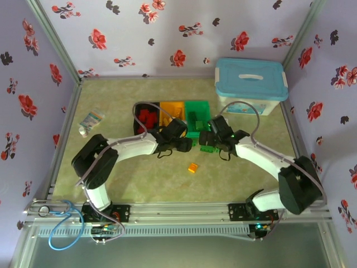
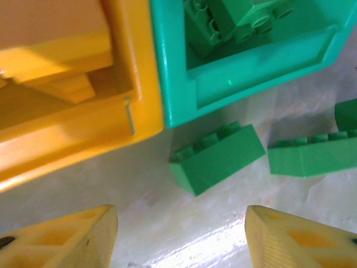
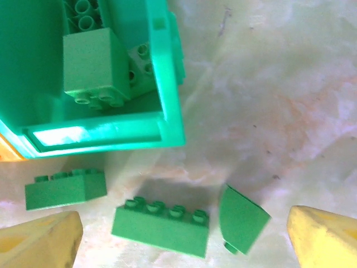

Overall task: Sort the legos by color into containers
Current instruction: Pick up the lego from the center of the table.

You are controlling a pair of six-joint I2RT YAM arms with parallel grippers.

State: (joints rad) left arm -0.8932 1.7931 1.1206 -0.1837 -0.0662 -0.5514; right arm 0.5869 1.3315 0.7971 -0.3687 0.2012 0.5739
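**Top external:** The black bin (image 1: 146, 118), orange bin (image 1: 172, 109) and green bin (image 1: 198, 111) stand touching in a row on the marbled table (image 1: 145, 178). Both arms crowd the green bin's near wall. An orange brick (image 1: 193, 167) lies apart. A lidded white box (image 1: 252, 85) stands at back right.

**Left wrist:** The left tool (image 2: 181, 240) has its fingers apart and holds nothing. Ahead, a studded green brick (image 2: 217, 156) lies at the glossy bin corners.

**Right wrist:** The right tool (image 3: 184, 220) is spread wide and empty. A four-stud green brick (image 3: 162, 229) and a curved green piece (image 3: 241, 219) lie on the table.

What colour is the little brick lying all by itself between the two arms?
Orange-yellow. The lone brick shows best in the top external view.
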